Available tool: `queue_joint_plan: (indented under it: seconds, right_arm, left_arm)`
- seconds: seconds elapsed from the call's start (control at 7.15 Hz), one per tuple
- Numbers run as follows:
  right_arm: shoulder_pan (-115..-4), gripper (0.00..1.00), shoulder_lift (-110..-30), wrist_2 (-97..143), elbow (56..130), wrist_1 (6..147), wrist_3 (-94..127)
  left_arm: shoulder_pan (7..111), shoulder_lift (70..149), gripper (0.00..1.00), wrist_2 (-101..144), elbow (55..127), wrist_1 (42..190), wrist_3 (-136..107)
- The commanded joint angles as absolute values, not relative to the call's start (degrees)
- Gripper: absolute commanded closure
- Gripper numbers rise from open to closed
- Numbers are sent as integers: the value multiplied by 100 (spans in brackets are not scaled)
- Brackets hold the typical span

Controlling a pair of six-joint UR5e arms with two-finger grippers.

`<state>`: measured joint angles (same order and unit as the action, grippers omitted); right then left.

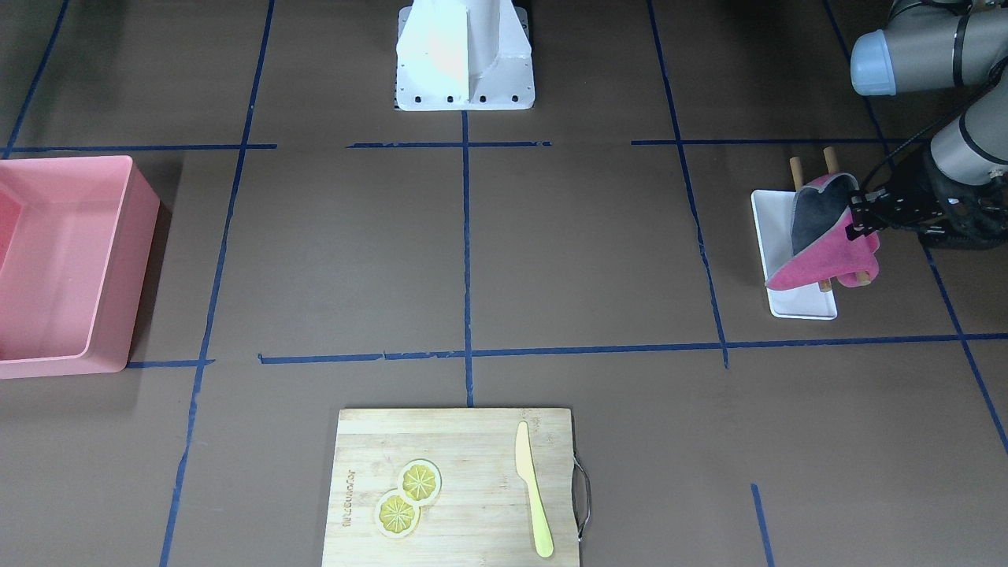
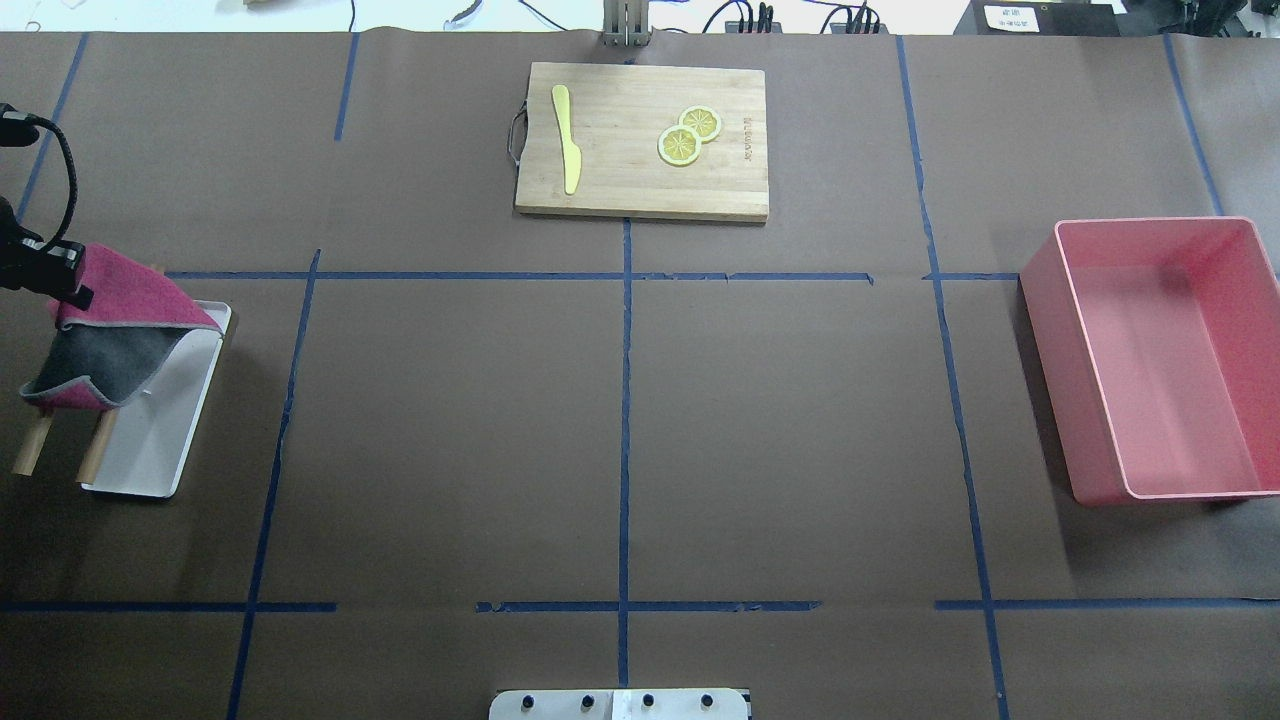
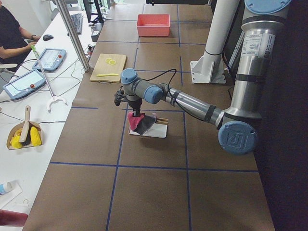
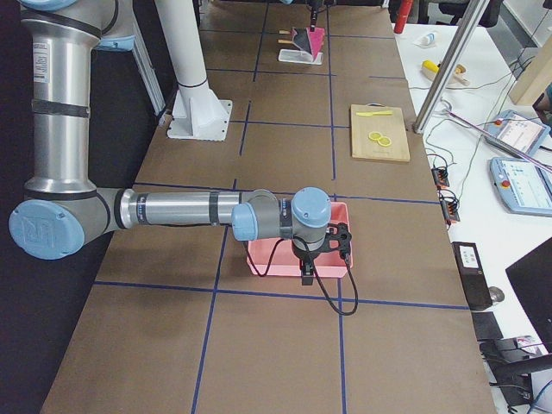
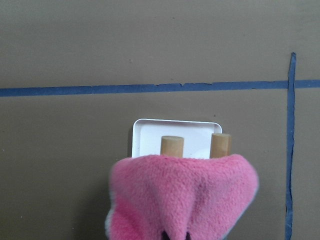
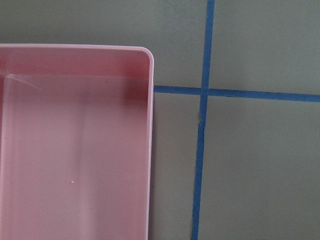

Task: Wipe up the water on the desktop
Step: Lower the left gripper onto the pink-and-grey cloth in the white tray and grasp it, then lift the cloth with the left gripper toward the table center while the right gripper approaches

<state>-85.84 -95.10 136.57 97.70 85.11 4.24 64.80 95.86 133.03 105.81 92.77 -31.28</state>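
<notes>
The desktop is a matte brown surface with a grid of blue tape; I see no water on it. My left gripper is shut on a pink and grey cloth and holds it near its middle. The cloth hangs over a white tray that carries two wooden pegs. The overhead view shows the cloth draped above the tray at the table's left edge. My right gripper hovers over the pink bin; I cannot tell whether it is open or shut.
The pink bin stands on the robot's right side and looks empty. A wooden cutting board lies at the far middle edge with a yellow knife and two lemon slices. The robot's white base stands at the near middle edge.
</notes>
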Motion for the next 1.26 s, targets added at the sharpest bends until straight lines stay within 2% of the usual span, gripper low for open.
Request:
queue_joint_plan:
  seconds: [0.0,0.14,0.42,0.56,0.98,1.12]
  right_arm:
    - [-8561,0,-9545,13658,9791,8186,404]
    - [-8561,0,-9641,13667,9765,7748,430]
    - [-8272,0,-9633,14165,9791,7533,614]
    - [-7983,0,-9633,14159,9826,6897,833]
    - [-6824,0,-9554,13644,9844,4202,3815]
    - [-6498,0,-9362,13432,9844,3749,4432]
  left_arm:
    - [6495,9571,100,13342,10950,9255,-3294]
    - [6460,9641,100,13342,11160,9264,-3896]
    - [6399,10367,100,13577,11250,9255,-5292]
    - [6050,10754,100,13562,11259,9255,-6048]
    - [4935,11773,100,13055,11128,9255,-7763]
    - [4513,12108,100,12721,10979,9255,-8352]
